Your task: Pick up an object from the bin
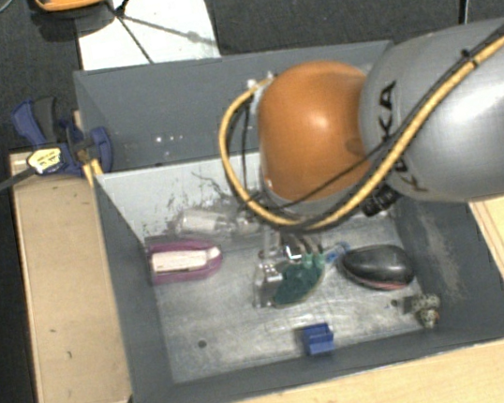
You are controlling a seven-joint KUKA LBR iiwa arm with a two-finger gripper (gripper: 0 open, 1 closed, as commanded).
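Dark green thing (301, 280), rounded and rather flat, is seen on the floor of the grey bin (141, 308), close to its middle. The tool (274, 278) is lowered just beside it, at its left edge, touching it or very nearly so. Whether the tool is open or closed cannot be told, as its end is shadowed by the orange wrist cover (312, 129) and the looped cables (245, 187) above it. Nor can it be told whether the dark green thing is gripped.

Just to the right of the dark green thing a black oval object (376, 266), shaped like a computer mouse, is laid. On the left, well apart from the tool, a purple and white object (183, 259) is placed lengthwise. Behind it, towards the far wall, a clear plastic piece (200, 221) is found. A small blue block (316, 337) is set by the near wall, on the near side of the tool and apart from it. A small metal fitting (428, 310) is lodged in the near right corner. The far right part of the bin is covered by the silver arm (457, 116).
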